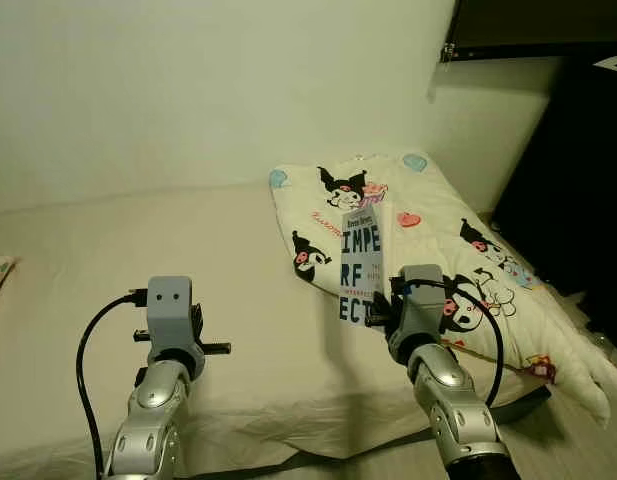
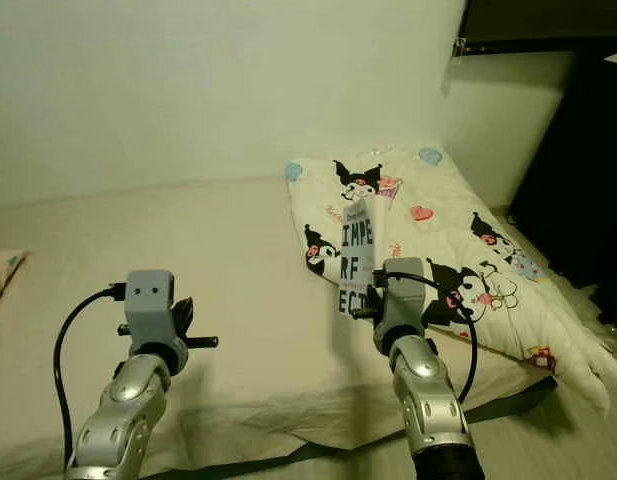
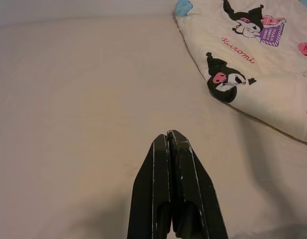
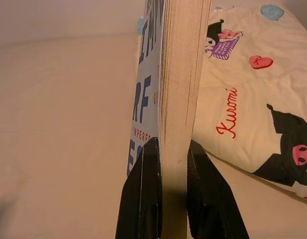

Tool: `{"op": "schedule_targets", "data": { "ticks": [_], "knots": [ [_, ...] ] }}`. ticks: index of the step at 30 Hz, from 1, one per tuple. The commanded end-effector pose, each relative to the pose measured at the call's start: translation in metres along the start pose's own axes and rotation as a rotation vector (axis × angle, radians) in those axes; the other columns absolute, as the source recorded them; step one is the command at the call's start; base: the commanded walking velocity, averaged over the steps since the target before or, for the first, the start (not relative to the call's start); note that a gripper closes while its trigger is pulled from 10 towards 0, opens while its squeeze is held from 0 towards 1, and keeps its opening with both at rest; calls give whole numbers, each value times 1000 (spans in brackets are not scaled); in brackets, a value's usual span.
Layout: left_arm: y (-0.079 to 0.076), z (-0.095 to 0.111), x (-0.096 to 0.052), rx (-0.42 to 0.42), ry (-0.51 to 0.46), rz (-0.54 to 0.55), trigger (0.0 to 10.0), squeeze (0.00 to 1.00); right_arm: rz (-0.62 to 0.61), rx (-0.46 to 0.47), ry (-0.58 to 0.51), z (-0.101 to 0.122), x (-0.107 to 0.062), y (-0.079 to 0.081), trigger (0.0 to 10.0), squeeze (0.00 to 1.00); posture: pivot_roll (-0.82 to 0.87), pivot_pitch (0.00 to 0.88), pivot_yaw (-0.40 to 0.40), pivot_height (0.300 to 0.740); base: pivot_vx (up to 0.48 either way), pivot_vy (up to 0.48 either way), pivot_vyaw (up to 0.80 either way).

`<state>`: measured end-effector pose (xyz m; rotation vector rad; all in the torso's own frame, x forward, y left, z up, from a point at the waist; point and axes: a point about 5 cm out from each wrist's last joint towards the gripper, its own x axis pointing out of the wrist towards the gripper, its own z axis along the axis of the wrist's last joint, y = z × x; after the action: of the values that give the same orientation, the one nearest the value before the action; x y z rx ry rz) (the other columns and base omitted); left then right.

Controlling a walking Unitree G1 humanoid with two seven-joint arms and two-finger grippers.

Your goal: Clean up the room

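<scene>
Right wrist view first: right gripper (image 4: 174, 149) clamped on a pale paperback book with blue block lettering on its cover (image 4: 169, 74), one black finger flat on the cover, the other flat on the far side, page edges facing the lens. Held upright, gripped at the lower end, most of the block standing free above the fingers. Raised clear of the beige bed sheet (image 1: 118, 250), just in front of the cream quilt printed with black cartoon characters and pink hearts (image 1: 443, 240).

Handling, judged from the page stack: fairly thick, moderate weight, stiff across the closed block but soft-covered, so likely to flop or fan open if the squeeze slackens. Glossy cover probably a little slick. Best hold close to the spine and nearer the middle of the block than the present low pinch; as held, top-heavy, apt to pivot between the pads on a fast swing.

Over on the other side: left gripper (image 3: 169, 142) pressed fully together, holding nothing, hovering above bare sheet, well apart from the quilt's edge.

Beyond the bed: plain pale wall (image 1: 188, 90) behind, dark furniture (image 1: 578, 180) at the right.
</scene>
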<state>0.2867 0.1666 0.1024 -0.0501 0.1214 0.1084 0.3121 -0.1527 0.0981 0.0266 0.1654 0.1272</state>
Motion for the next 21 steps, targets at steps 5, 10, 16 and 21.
{"op": "schedule_targets", "data": {
  "ticks": [5,10,16,21],
  "knots": [
    [-1,-2,1,6,3,-9,10000,0,28,19,-55,6,0,6,10000,0,-59,57,-3,740,0,0,0],
    [1,-2,1,11,0,-6,10000,0,30,17,-47,3,0,7,10000,0,-57,53,0,740,0,0,0],
    [1,-2,1,9,-2,-3,10000,0,24,25,-42,2,0,5,10000,0,-58,48,3,740,0,0,0],
    [1,-1,2,16,-10,-9,10000,0,26,20,-41,2,1,6,10000,0,-58,47,3,740,0,0,0]
  ]
}}
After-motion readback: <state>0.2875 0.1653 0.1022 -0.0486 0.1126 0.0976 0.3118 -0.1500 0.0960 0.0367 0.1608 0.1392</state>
